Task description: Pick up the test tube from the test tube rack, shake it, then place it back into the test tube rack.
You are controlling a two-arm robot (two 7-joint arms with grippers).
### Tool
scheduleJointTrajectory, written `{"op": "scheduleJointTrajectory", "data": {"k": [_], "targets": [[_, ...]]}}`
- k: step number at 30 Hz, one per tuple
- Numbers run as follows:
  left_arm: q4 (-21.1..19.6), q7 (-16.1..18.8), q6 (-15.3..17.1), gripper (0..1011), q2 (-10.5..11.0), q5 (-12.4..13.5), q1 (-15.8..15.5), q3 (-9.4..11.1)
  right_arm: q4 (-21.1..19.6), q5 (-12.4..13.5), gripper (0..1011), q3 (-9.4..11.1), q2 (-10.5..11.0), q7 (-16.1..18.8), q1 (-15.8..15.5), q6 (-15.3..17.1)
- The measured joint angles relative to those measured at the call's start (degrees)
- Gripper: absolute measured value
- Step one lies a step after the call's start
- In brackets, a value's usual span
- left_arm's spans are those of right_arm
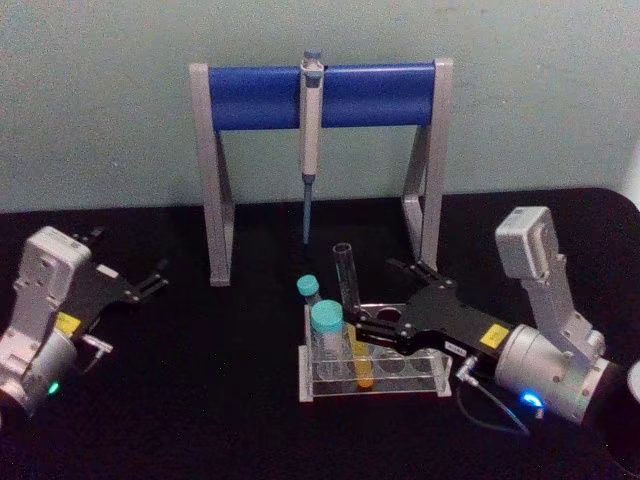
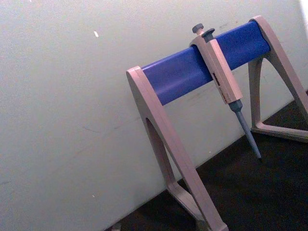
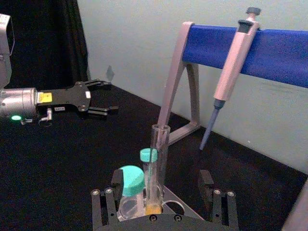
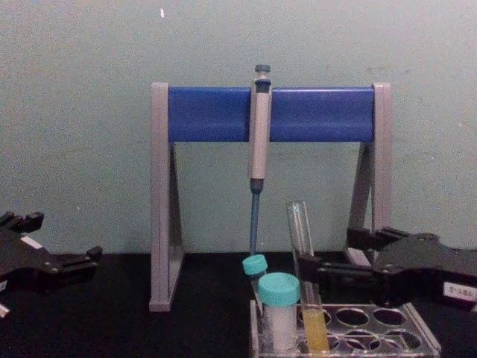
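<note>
Your test tube rack (image 1: 425, 388) sits on the black table (image 1: 200, 400), nearest the robot and slightly right of centre. The test tube (image 1: 350, 300) stands in a hole near the rack's left end. Its top leans a little to the left, and yellow liquid fills its lower part. A wide teal-capped vial (image 1: 327, 322) of white contents stands just beside it on the left, with a small teal-capped tube (image 1: 308, 288) behind that.

Your right tool (image 1: 372, 300) reaches in from the right, low over the rack, with its fingers spread apart. In the right wrist view the test tube rises between the two fingers, closer to one than the other. In the head view the nearer finger (image 1: 358, 330) lies right against the glass, about halfway up the tube. You cannot tell from these views whether it touches. The tool is not pinching anything, and the tube's foot is in the rack.

Your left tool (image 1: 155, 278) hangs over the table's left side, well apart from the rack. Its fingers are also spread and it holds nothing.

Farther back stands the pipette stand (image 1: 250, 95), which has grey legs and a blue crossbar. A grey pipette (image 1: 311, 130) hangs from the bar's middle, tip pointing down, behind the rack. A pale wall (image 1: 100, 100) is behind the stand.
</note>
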Motion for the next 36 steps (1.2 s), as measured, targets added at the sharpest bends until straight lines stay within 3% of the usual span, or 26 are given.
{"op": "scheduleJointTrajectory", "data": {"k": [15,36], "targets": [[0.0,0.0,0.0,1001,0.0,0.0,0.0,0.0,3.6,-1.26,1000,-1.57,-3.46,0.47,4.08,3.41],[0.0,0.0,0.0,1001,0.0,0.0,0.0,0.0,4.72,-1.47,1000,-1.92,-4.24,0.44,5.02,4.11]]}}
